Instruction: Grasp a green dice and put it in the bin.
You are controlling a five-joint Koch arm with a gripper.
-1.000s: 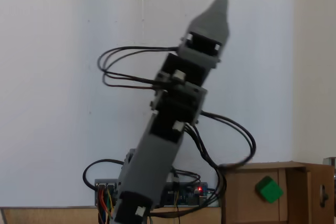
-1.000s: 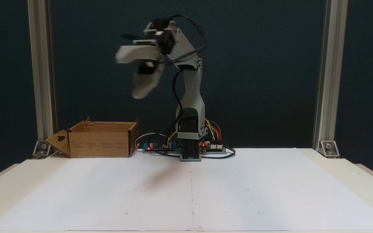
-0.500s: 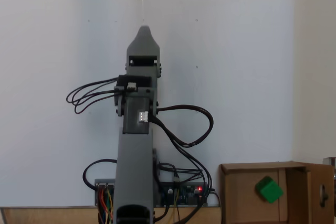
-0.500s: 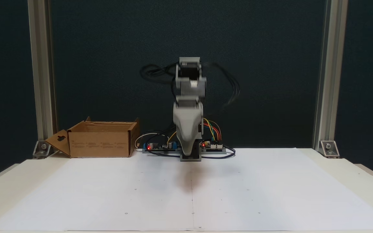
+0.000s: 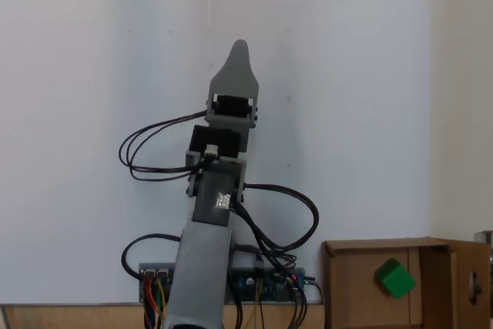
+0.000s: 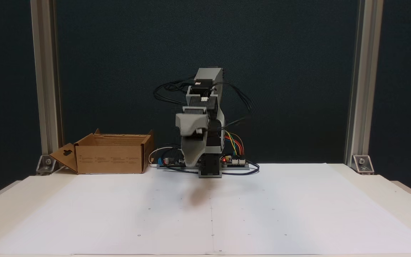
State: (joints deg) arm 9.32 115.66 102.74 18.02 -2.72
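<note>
Dark blue-black backdrop behind the rig, w/ two aluminium posts either side and a white paper sheet spread over the pale surface. Grey arm sits mid-surface at the back edge, folded forward and low, black cables looping off both sides. Its jaws point down toward the paper, tip hanging a little way above it, well out in front of the base; a soft shadow lies on the sheet below. From the top-down fixed view the jaws show as one grey pointed tip, angled a bit to the right, so can't tell if they're open or closed; nothing visible between them.

Bin stands at the back, left of the arm in the front fixed view, one flap hanging open on its far side; in the top-down fixed view the bin is bottom right. Green dice lies inside it, on the box floor, tilted, approx. mid-box. Circuit boards w/ a red LED and coloured wires sit by the arm's base.
</note>
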